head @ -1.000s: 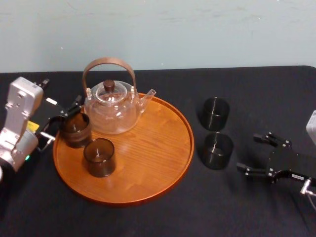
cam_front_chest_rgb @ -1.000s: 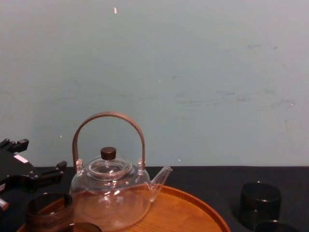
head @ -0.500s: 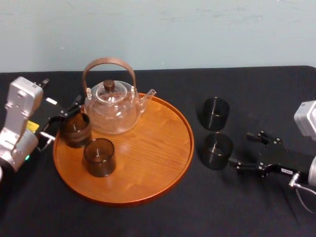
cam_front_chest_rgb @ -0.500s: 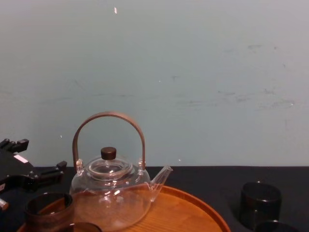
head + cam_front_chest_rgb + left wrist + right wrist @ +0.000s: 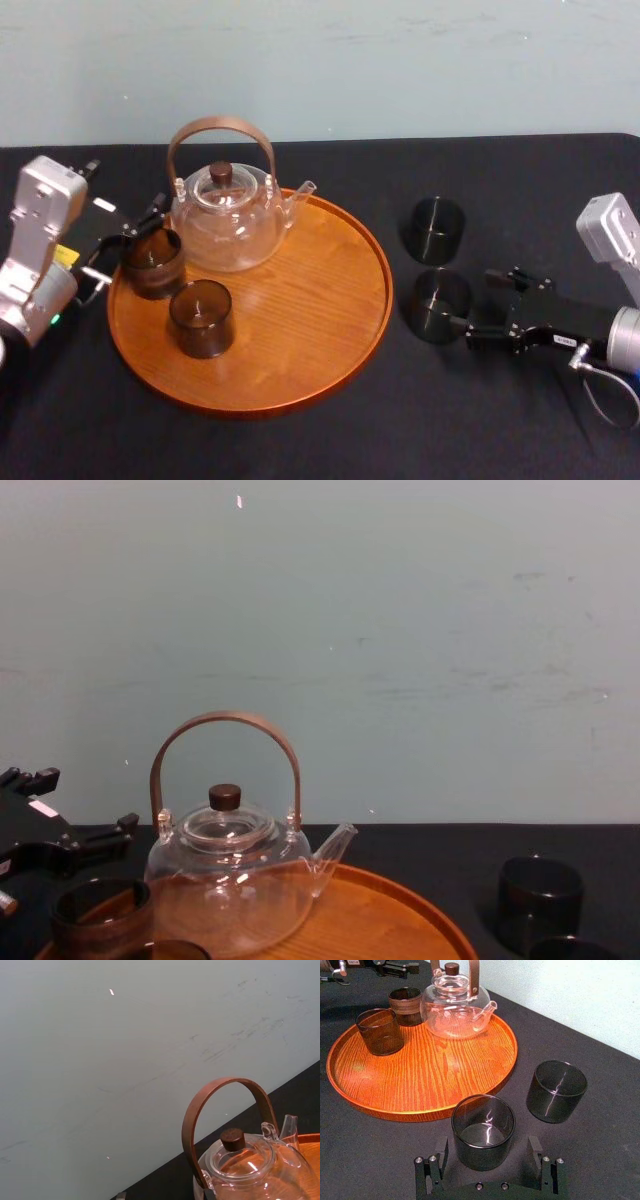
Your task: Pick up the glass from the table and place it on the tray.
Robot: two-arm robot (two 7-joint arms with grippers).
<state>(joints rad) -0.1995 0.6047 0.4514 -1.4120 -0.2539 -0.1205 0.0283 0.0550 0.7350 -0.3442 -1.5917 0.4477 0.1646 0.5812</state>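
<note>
Head view: a black bench (image 5: 520, 180) carries a round wooden tray (image 5: 300, 300) on the left. The tray holds a clear teapot (image 5: 225, 220) and two smoky glasses (image 5: 201, 318), all on its left half. To the right of the tray, two more dark glasses stand on the bench, one behind the other and nearly touching. The right gripper (image 5: 478, 303) reaches in from the right with its jaws spread. In the right wrist view its fingers (image 5: 442, 1152) sit either side of the near glass (image 5: 483, 1132), not pressing on it. The left gripper (image 5: 135, 225) is parked at the tray's far left edge, jaws apart, holding nothing.

We judge the main risk to be the far glass (image 5: 437, 230). It stands so near that the far finger could nudge or topple it as the jaws close. An off-centre squeeze could slide or tip the near glass, and smooth walls may slip in the lift. A low carry could also catch the tray's raised rim.
</note>
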